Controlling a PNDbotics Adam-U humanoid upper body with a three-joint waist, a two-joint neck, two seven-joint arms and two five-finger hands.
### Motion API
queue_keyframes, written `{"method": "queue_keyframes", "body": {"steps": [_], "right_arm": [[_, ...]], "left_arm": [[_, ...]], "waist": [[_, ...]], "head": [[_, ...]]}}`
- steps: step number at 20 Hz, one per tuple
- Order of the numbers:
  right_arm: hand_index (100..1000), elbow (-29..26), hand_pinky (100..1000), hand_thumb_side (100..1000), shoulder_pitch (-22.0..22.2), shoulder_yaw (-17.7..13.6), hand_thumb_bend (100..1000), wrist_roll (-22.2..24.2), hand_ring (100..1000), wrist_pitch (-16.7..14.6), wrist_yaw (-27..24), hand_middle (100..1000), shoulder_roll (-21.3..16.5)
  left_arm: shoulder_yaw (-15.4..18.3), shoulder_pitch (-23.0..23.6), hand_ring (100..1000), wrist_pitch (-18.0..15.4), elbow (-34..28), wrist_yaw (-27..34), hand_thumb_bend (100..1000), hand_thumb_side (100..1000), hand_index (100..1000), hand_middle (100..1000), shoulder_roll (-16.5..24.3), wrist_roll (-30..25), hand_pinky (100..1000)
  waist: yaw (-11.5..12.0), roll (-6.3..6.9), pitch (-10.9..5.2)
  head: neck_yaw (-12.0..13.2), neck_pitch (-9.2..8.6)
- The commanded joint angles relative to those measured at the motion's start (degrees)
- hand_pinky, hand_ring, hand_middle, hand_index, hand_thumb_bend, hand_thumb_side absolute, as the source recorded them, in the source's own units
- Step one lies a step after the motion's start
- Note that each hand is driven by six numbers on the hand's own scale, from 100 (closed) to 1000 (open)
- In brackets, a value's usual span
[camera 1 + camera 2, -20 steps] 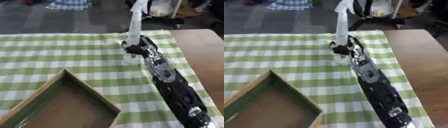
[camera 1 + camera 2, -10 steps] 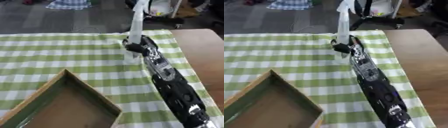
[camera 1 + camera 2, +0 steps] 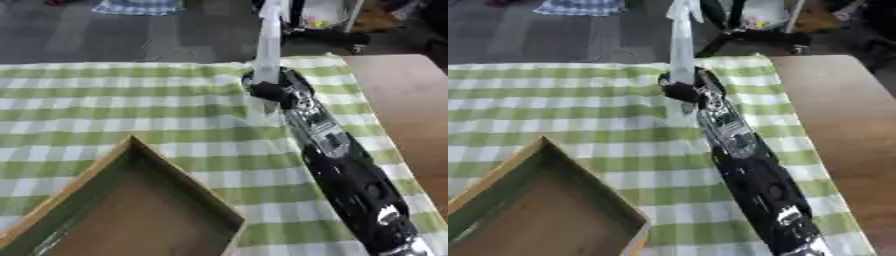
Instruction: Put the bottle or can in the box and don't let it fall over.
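Right hand [image 3: 269,93] grips tall white bottle [image 3: 268,47] upright over checked cloth [image 3: 105,110]

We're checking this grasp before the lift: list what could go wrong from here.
The tall white bottle is gripped low by the right hand, so it may tip when lifted. The box lies well off to the near left, so the long carry gives it time to swing or clip the rim.

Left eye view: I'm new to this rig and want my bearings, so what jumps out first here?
The long black and silver right arm runs from the lower right corner up the green checked cloth, its right hand curled round a tall pale bottle near the cloth's far edge. An open wooden box fills the lower left corner.
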Motion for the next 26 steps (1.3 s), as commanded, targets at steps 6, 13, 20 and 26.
{"method": "queue_keyframes", "body": {"steps": [6, 13, 20, 26], "right_arm": [[157, -7.8, 982, 100, -2.4, 0.8, 100, 2.2, 828, -0.9, -0.8, 365, -2.5], [160, -20.8, 977, 100, -3.3, 3.8, 100, 2.5, 824, -0.4, -3.9, 383, -3.3], [169, -33.1, 973, 100, -1.8, 9.8, 100, 3.1, 813, 2.2, -11.1, 399, -3.2], [181, -37.5, 955, 100, -1.0, 16.5, 100, 6.3, 799, 5.8, -15.1, 406, -2.4]], "left_arm": [[0.3, -0.3, 667, 0.0, -0.7, -0.4, 175, 857, 800, 826, 1.1, -0.2, 1000], [0.3, -0.1, 668, 0.0, -0.8, -0.4, 175, 855, 800, 826, 1.3, -0.2, 1000], [0.2, 0.2, 669, 0.2, -0.7, -0.2, 179, 850, 799, 825, 1.8, -0.2, 1000], [0.1, 0.3, 670, 0.4, -0.5, 0.0, 181, 845, 799, 825, 2.1, -0.3, 1000]], "waist": [[-0.3, 0.24, -1.40], [-1.0, 0.15, -2.06], [-2.6, -0.26, -4.08], [-4.3, -0.38, -5.79]], "head": [[-0.1, 0.25], [-0.3, 1.09], [0.2, 2.84], [0.9, 4.40]]}}
